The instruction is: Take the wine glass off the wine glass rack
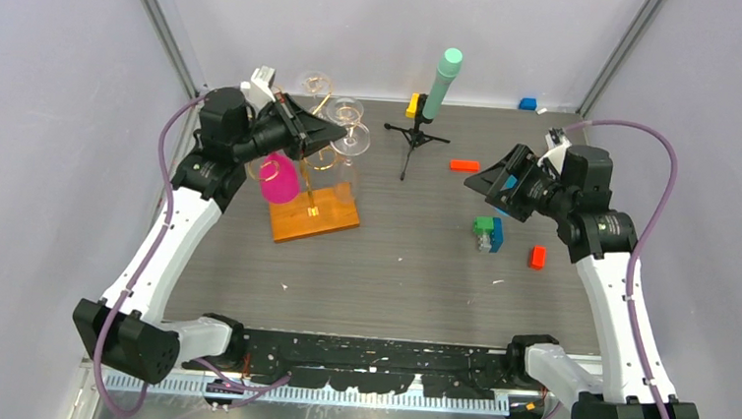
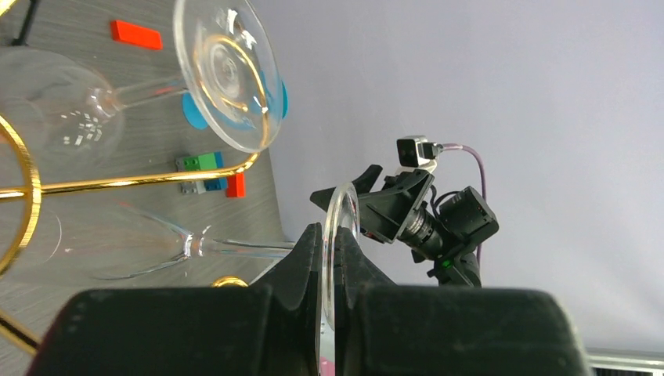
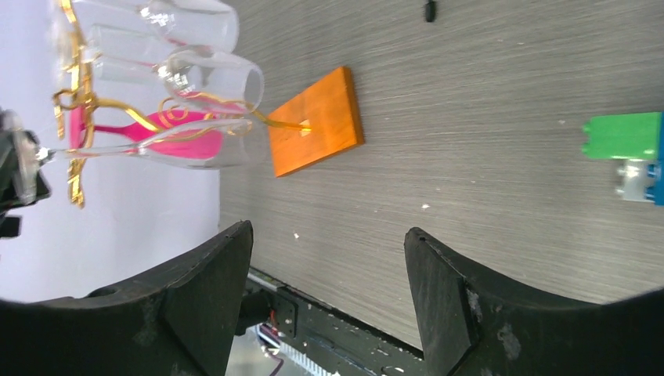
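The left gripper (image 2: 332, 244) was closed tight on the thin round foot of a clear wine glass (image 2: 196, 244), the disc pinched edge-on between its two fingers, with the stem running down from them to the bowl. That glass was among the curled gold arms of the wine glass rack (image 1: 313, 220), which stood on its orange-brown base left of the middle of the table (image 1: 392, 280); whether the stem was touching an arm could not be told. Other clear glasses (image 2: 223, 74) hung from the same arms, and a pink glass (image 1: 278, 178) hung on the rack's left side. Toward the middle of the far edge stood a black tripod (image 1: 413, 139) carrying a mint-green cylinder (image 1: 443, 81). Right of it lay a red block (image 1: 465, 165), then a green and blue block stack (image 1: 487, 232) and a second red block (image 1: 538, 257) nearer the right edge. The right gripper (image 3: 329, 290) hung above that side, its fingers spread wide and holding nothing.
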You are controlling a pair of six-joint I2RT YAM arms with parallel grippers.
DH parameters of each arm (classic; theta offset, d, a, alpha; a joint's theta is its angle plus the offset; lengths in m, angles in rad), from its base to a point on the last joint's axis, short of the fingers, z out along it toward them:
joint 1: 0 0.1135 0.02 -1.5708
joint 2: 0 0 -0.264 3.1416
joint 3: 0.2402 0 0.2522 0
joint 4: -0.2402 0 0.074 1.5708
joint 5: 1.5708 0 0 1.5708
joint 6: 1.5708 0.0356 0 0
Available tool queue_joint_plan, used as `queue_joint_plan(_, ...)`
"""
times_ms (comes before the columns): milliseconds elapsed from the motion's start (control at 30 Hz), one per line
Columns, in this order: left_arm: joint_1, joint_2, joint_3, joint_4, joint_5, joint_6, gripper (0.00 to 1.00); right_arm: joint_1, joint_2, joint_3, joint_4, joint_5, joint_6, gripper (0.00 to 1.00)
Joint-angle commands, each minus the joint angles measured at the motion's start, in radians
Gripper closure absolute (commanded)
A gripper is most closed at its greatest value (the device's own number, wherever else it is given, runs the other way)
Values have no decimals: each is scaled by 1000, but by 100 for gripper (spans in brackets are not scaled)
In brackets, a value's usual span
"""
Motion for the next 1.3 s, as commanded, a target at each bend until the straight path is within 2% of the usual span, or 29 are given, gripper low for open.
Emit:
queue_joint_plan(0, -40, -11, 47, 87, -3, -32, 100, 2, -77, -70, 239, -169, 71, 24)
queue_joint_plan(100, -64, -20, 29, 121, -5, -83, 100, 25, -133, -143, 405, -252, 126, 23)
queue_joint_plan(200, -91, -32, 16, 129, -16, -131, 100, 72, -172, -189, 580, -265, 155, 23)
queue_joint_plan(367, -157, -58, -40, 195, -38, -264, 100, 255, -191, -233, 810, -224, 99, 23)
queue_joint_plan(533, -241, -79, -88, 263, -59, -364, 100, 450, -149, -222, 874, -129, -98, 23)
queue_joint_plan(833, -312, -117, -115, 304, -74, -436, 100, 553, -74, -204, 903, -162, -250, 26)
queue_joint_plan(967, -321, -127, -120, 312, -75, -457, 100, 565, -56, -194, 904, -154, -253, 34)
queue_joint_plan(1067, -323, -127, -128, 323, -80, -470, 100, 569, -25, -164, 898, -130, -224, 47)
queue_joint_plan(1233, -323, -105, -142, 365, -97, -494, 100, 573, 16, -141, 904, -108, -191, 59)
queue_joint_plan(1267, -322, -98, -141, 371, -94, -498, 100, 573, 21, -139, 907, -102, -187, 66)
